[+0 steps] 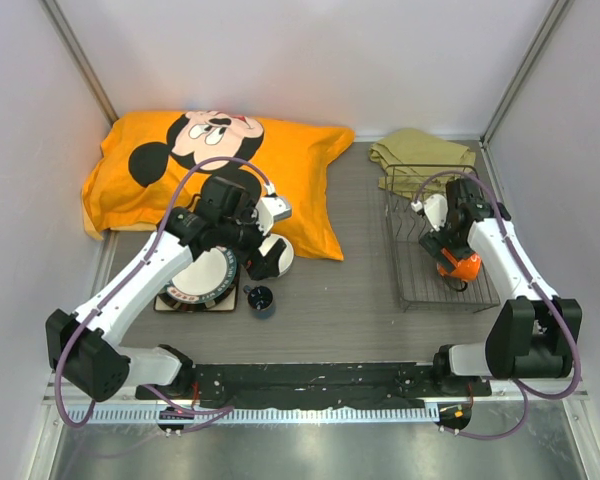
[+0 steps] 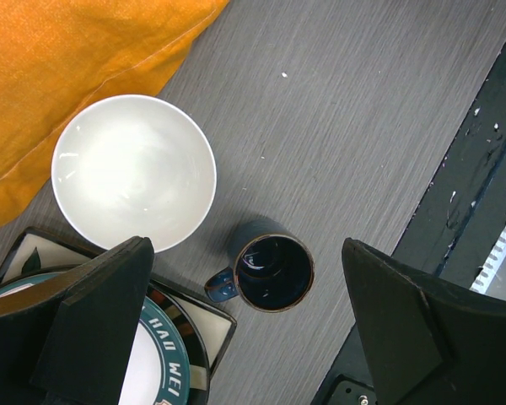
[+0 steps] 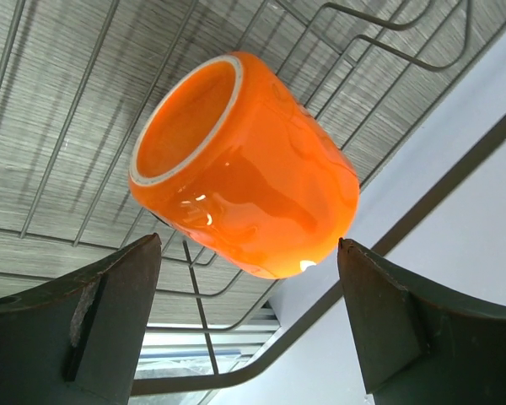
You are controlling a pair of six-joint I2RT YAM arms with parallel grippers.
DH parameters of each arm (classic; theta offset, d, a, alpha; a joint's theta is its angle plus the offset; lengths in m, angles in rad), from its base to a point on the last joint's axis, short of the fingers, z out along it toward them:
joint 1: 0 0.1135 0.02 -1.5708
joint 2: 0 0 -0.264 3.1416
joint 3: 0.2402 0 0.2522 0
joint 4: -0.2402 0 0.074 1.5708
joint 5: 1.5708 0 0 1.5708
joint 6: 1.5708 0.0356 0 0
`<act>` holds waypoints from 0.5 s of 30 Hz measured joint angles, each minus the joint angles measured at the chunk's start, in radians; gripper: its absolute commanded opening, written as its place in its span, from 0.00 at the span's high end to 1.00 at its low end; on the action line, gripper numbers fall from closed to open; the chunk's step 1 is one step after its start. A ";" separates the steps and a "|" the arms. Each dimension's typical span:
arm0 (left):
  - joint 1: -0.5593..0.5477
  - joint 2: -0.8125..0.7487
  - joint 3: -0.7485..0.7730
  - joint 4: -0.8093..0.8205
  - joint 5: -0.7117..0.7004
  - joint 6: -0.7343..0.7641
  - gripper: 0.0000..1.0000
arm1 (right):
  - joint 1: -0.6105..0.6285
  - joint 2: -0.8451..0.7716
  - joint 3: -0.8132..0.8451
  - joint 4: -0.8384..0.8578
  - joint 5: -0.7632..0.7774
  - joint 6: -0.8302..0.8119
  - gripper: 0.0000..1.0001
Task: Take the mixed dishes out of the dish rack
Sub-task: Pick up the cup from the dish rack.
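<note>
The dish rack (image 1: 420, 285) stands at the right. An orange mug (image 1: 460, 266) lies on its side in it. My right gripper (image 1: 448, 250) hangs over the mug, jaws open. In the right wrist view the mug (image 3: 244, 164) lies on the rack wires (image 3: 200, 312), just beyond my open gripper (image 3: 249, 325). My left gripper (image 1: 262, 260) is open and empty above the table. Below it are the white bowl (image 2: 133, 171), the small dark-blue cup (image 2: 270, 268) and the white plate with dark patterned rim (image 2: 164, 337), which is stacked on the square cream plate (image 2: 198, 325). I cannot see the brown plate.
An orange cartoon-mouse pillow (image 1: 215, 165) lies at the back left, its edge next to the bowl (image 1: 278, 255). An olive-green folded cloth (image 1: 420, 150) lies behind the rack. The plate stack (image 1: 202, 282) and cup (image 1: 260, 300) sit at front left. White walls enclose the table.
</note>
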 measured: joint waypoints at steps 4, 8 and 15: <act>0.000 -0.004 0.000 -0.002 -0.002 0.000 0.00 | 0.000 0.018 -0.013 0.009 -0.006 0.000 0.12; 0.000 -0.006 0.000 -0.005 -0.003 0.000 0.00 | 0.000 0.050 -0.020 0.050 -0.002 0.003 0.16; 0.000 -0.006 0.003 -0.019 -0.003 -0.001 0.00 | 0.002 0.072 -0.018 0.100 -0.027 0.030 0.30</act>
